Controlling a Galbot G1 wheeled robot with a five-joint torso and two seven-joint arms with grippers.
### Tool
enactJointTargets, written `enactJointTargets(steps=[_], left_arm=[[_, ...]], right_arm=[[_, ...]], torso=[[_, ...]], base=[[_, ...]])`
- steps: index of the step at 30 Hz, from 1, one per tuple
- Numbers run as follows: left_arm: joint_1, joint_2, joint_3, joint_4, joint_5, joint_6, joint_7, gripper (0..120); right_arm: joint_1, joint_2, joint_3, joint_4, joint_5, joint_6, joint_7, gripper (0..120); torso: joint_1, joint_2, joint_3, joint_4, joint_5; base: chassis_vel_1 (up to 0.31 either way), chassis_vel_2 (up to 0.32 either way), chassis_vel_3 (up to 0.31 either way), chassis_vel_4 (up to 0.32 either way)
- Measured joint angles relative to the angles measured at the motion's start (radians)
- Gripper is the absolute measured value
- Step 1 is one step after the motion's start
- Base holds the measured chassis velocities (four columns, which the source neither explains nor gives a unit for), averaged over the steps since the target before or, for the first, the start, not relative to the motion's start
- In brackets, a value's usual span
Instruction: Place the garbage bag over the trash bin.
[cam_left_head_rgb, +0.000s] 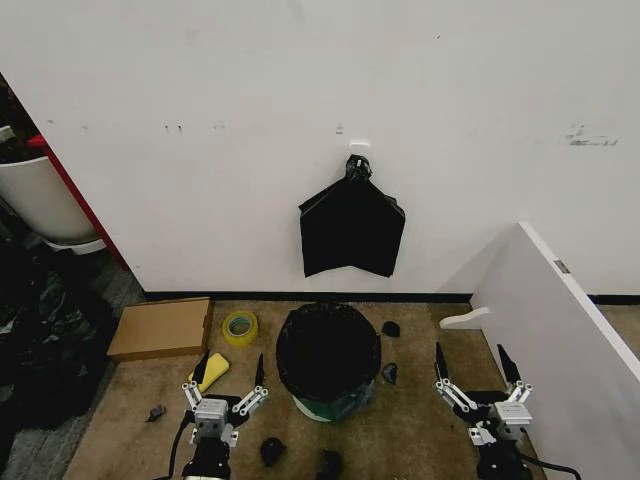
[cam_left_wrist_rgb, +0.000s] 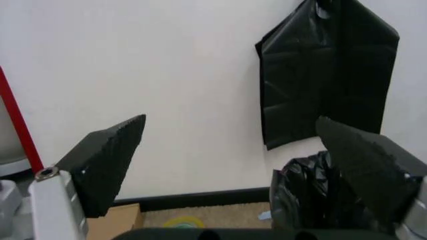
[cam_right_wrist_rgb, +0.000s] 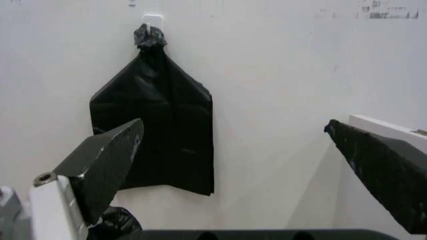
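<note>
The glossy black garbage bag is draped over the trash bin, whose pale lower edge shows beneath it on the carpet. My left gripper hovers open just left of the bin, nothing between its fingers. My right gripper hangs open to the bin's right, a short gap away. In the left wrist view the left gripper is spread wide, with the crinkled garbage bag close beside one finger. The right wrist view has the right gripper open toward the wall, a bit of the garbage bag at the frame's edge.
A flat black knotted bundle hangs from a wall hook. A yellow tape roll, a cardboard box and a yellow object lie left of the bin. A white panel stands right; a white tub with red edging is far left.
</note>
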Motion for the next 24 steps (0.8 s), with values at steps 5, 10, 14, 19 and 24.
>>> enactJointTargets(steps=[5, 10, 14, 19, 24], left_arm=[[-0.001, 0.007, -0.005, -0.006, -0.016, 0.007, 0.000, 100], [-0.013, 0.009, 0.002, 0.008, -0.020, 0.006, 0.000, 100], [-0.024, 0.012, 0.004, 0.009, -0.025, 0.006, -0.001, 100], [-0.031, 0.015, 0.002, 0.002, -0.026, 0.007, -0.002, 100], [-0.032, 0.015, 0.002, -0.008, -0.028, 0.010, -0.002, 100]], right_arm=[[0.000, 0.000, 0.000, 0.000, 0.000, -0.001, 0.000, 100], [0.000, 0.000, 0.000, 0.000, 0.001, -0.001, 0.001, 100], [0.000, 0.000, 0.000, 0.000, 0.001, -0.001, 0.001, 100], [0.001, 0.000, 0.000, 0.000, 0.001, -0.002, 0.001, 100], [0.001, 0.000, 0.000, 0.001, 0.001, -0.002, 0.001, 100]], torso=[[0.000, 0.000, 0.000, 0.0000, 0.0000], [0.000, 0.000, 0.000, 0.0001, -0.0002], [0.000, 0.000, 0.000, 0.0001, 0.0000], [0.000, 0.000, 0.000, 0.0000, 0.0000], [0.000, 0.000, 0.000, 0.0000, 0.0000]], base=[[0.000, 0.000, 0.000, 0.000], [0.000, 0.000, 0.000, 0.000], [0.000, 0.000, 0.000, 0.000], [0.000, 0.000, 0.000, 0.000], [0.000, 0.000, 0.000, 0.000]])
